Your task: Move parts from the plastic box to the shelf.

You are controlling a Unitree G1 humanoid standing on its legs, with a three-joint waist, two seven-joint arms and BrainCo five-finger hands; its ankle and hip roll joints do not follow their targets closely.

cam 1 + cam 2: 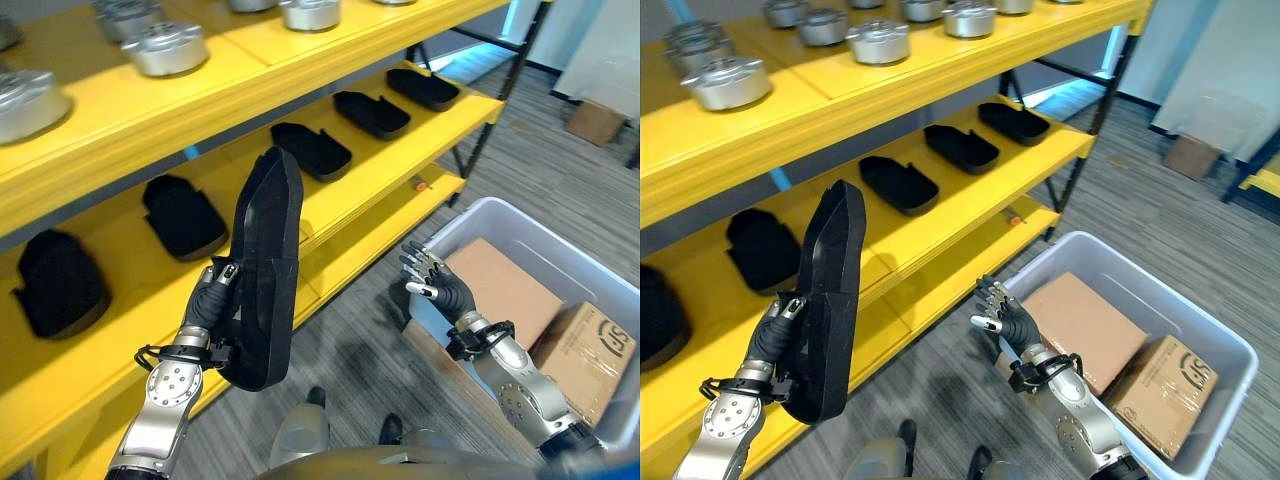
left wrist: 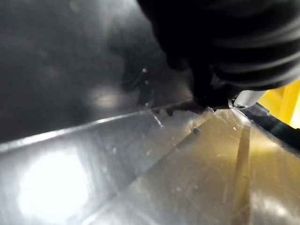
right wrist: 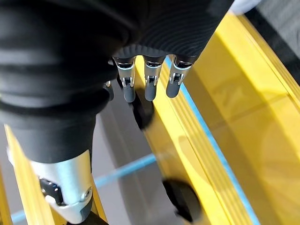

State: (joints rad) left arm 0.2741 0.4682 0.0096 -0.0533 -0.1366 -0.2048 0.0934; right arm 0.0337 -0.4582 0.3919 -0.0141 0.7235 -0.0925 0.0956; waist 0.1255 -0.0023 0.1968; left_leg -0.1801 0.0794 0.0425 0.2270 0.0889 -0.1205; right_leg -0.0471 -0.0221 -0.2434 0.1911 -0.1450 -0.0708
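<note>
I see left hand (image 1: pixel 212 297) clamped on black part (image 1: pixel 265 265), upright before yellow shelf (image 1: pixel 330 205) | right hand (image 1: pixel 432 283) at 3 o'clock, fingers apart, above plastic box (image 1: pixel 560 262) | left fingertips hidden behind part.

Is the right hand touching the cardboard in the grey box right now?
Apart. In the left eye view the right hand hangs open over the grey box's near rim, fingers spread in the air, short of the flat cardboard inside.
</note>
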